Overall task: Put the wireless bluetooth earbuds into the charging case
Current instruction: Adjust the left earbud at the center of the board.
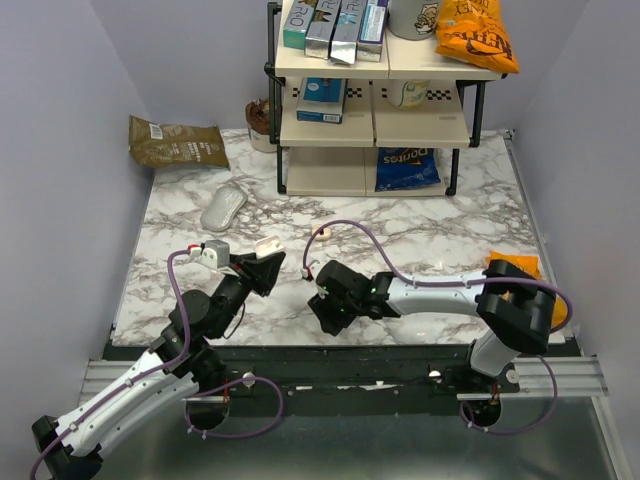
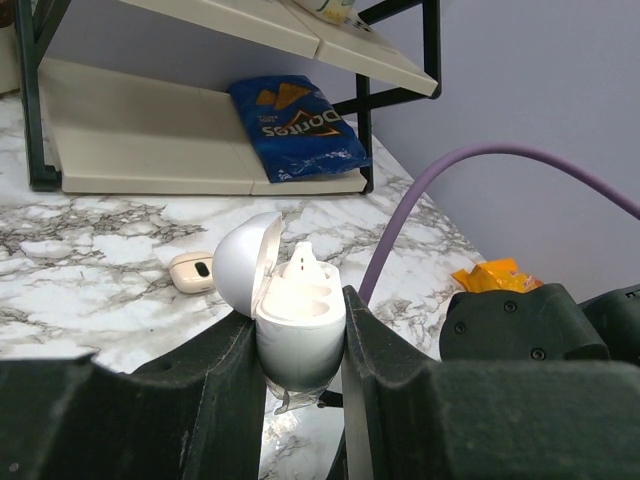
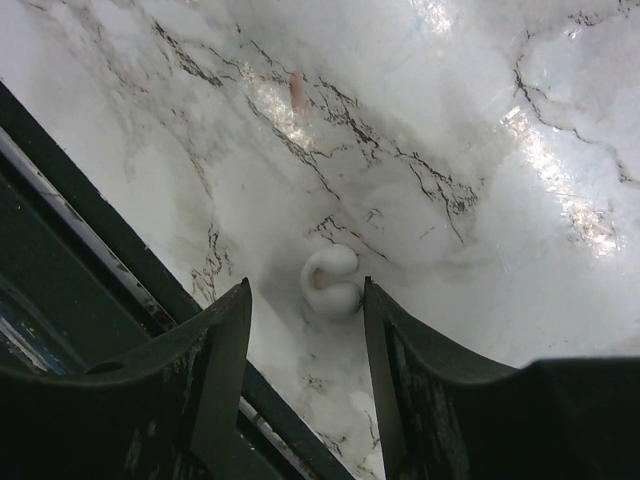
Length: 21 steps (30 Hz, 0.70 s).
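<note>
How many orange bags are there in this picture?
2. One orange chip bag on the rack's top shelf; a smaller orange bag at the table's right side, partly behind the right arm.

Two white-and-black arms are trailing purple cables.

The left arm (image 1: pixel 110 405) and the right arm (image 1: pixel 435 293) are each wearing smooth white shells over their long links, with bulky matt black housings bulging at the joints. A thin purple right cable (image 1: pixel 350 226) is running off the right arm, and a matching left cable (image 1: pixel 172 280) is running along the left arm. The left tool (image 2: pixel 298 345) is showing two thick black fingers with flat inner faces. The right tool (image 3: pixel 305 300) is showing the same blocky fingers, looking dark with a faint greenish sheen. Small recessed screws are dotting a black housing (image 2: pixel 520 325) in the left wrist view.
</note>
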Motion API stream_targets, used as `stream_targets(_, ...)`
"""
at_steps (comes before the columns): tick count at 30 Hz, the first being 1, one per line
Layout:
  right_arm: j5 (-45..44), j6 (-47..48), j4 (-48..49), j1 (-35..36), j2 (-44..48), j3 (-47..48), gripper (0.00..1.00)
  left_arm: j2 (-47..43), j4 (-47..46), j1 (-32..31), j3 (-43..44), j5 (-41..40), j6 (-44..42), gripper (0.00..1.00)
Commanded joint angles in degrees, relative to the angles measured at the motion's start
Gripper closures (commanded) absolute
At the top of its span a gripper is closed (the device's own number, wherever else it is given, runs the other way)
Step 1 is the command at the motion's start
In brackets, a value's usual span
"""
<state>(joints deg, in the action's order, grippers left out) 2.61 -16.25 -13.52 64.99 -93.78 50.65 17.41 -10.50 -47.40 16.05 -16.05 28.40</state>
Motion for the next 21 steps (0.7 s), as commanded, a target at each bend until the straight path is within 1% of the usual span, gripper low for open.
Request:
stream_targets(1,-2.26,-0.98,-1.33,0.40,-0.71,0.06,0.43,-0.45,0.31,-0.33,-0.32,-1.26,0.34,1.00)
stream_targets(3,-2.44,-1.06,-1.25,0.40,-0.53,0.06,0.44,-0.45,0.31,-0.33,-0.32,-1.26,0.25,1.00)
stream_targets(6,-5.16,-1.15,-1.42,0.40,0.52,-0.11,0.44,-0.45,0.39,-0.33,-0.32,-1.17,0.34,1.00)
stream_targets(8,-5.86,-1.24,-0.55,0.40,2.19,-0.90,0.43,-0.71,0.48,-0.33,-0.32,-1.17,0.34,1.00)
stream_targets(9,-5.78,-1.07,-0.28,0.40,4.46,-1.17,0.41,-0.62,0.48,-0.33,-0.32,-1.35,0.25,1.00)
stream_targets(12,-4.90,0.16,0.16,0.49,8.68,-1.43,0.38,-0.80,0.31,-0.33,-0.32,-1.44,0.25,1.00)
stream_targets(15,-3.76,1.22,-0.36,0.75,10.45,-0.65,0.37,-0.62,0.31,-0.33,-0.23,-1.44,0.16,1.00)
stream_targets(17,-2.97,1.92,-1.07,1.28,10.63,-0.21,0.37,-0.71,0.31,-0.33,-0.23,-1.44,0.07,1.00)
stream_targets(18,-0.01,2.36,-1.07,1.97,10.37,-0.03,0.37,-0.71,0.39,-0.33,-0.23,-1.44,0.16,1.00)
stream_targets(21,2.13,2.80,-2.04,3.03,8.35,0.85,0.38,-0.89,0.48,-0.33,-0.15,-1.52,0.07,1.00)
